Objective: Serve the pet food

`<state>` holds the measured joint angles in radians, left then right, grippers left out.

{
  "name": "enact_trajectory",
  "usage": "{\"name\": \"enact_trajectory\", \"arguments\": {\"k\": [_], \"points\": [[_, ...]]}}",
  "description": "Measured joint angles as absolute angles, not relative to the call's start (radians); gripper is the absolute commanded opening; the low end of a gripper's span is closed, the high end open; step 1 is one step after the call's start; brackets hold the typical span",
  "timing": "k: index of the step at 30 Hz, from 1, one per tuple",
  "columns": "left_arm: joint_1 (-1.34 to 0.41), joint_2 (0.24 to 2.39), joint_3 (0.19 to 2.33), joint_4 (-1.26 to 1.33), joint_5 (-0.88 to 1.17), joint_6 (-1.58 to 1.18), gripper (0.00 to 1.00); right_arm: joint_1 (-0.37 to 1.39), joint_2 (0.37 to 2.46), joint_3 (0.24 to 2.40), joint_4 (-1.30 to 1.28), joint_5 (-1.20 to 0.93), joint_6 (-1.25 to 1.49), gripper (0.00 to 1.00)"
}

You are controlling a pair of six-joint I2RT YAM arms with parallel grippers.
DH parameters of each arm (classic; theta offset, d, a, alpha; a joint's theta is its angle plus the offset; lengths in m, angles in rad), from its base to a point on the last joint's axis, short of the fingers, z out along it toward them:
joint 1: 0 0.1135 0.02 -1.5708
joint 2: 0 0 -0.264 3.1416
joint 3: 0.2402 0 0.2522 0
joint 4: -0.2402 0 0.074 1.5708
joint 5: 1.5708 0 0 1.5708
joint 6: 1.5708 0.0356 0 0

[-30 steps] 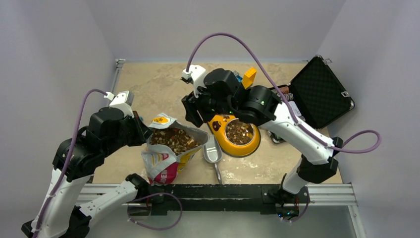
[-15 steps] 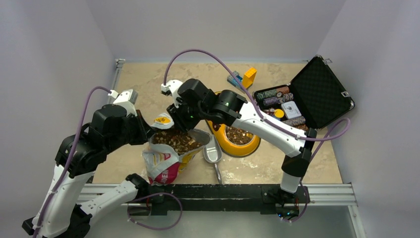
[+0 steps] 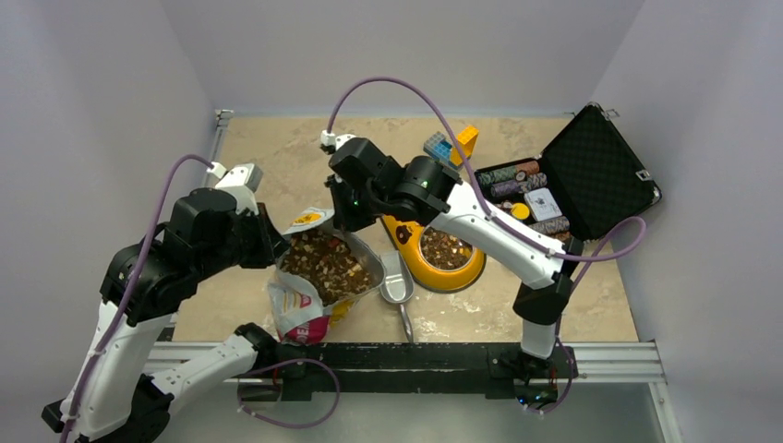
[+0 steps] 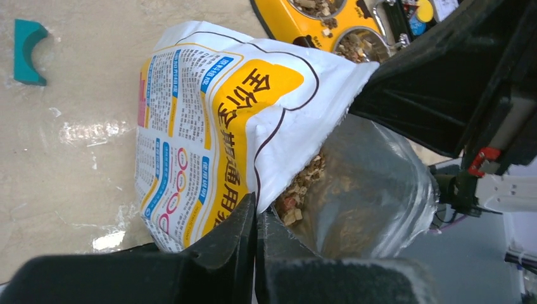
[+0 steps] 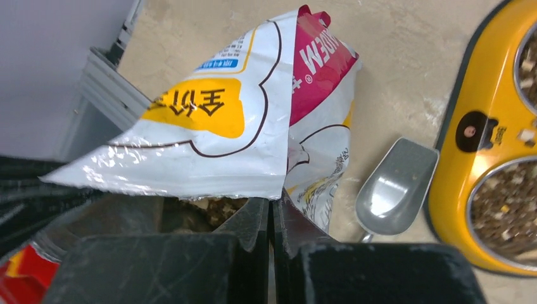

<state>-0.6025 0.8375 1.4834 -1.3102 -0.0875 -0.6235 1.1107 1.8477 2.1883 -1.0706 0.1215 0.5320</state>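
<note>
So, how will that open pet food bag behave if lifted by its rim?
Probably floppy: the pet food bag creases where the left gripper and right gripper pinch its rim. Likely heavy, with kibble heaped near the mouth. Its film looks glossy, so it may slip.

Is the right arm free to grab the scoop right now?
Probably not yet: the right gripper is shut on the bag rim. The scoop itself lies uncovered between bag and bowl.

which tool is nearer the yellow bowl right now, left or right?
Right. The right tool pinches the bag rim beside the yellow bowl; the left tool pinches the opposite rim, with the open bag between it and the bowl.
</note>
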Motion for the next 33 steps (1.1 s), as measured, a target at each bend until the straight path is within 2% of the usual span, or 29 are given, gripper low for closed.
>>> {"name": "enact_trajectory", "arguments": {"k": [4,7,8,12,19,27,31,33], "points": [[-0.603,0.854,1.539,-1.303,-0.038,-0.605,0.29,1.065,1.848,2.227,-1.143,0.112,0.700,0.00],[-0.603,0.842,1.559,-1.255,0.014,-0.597,0.40,1.002,1.811,2.143,-1.137,0.099,0.842,0.00],[-0.603,0.837,1.566,-1.251,0.031,-0.591,0.49,0.986,1.794,2.105,-1.137,0.091,0.888,0.00],[-0.604,0.863,1.641,-1.274,0.068,-0.549,0.74,0.958,1.748,2.046,-1.114,0.070,1.024,0.00],[-0.603,0.989,1.773,-1.324,0.046,-0.416,0.98,0.962,1.740,2.018,-1.073,0.065,1.137,0.00],[-0.587,1.154,1.850,-1.329,0.099,-0.259,1.00,0.964,1.720,2.001,-1.104,0.109,1.229,0.00],[-0.564,1.226,1.814,-1.303,0.249,-0.220,0.96,0.967,1.721,2.017,-1.135,0.123,1.246,0.00],[-0.563,1.234,1.764,-1.278,0.329,-0.217,1.00,0.966,1.727,2.033,-1.157,0.128,1.250,0.00]]}}
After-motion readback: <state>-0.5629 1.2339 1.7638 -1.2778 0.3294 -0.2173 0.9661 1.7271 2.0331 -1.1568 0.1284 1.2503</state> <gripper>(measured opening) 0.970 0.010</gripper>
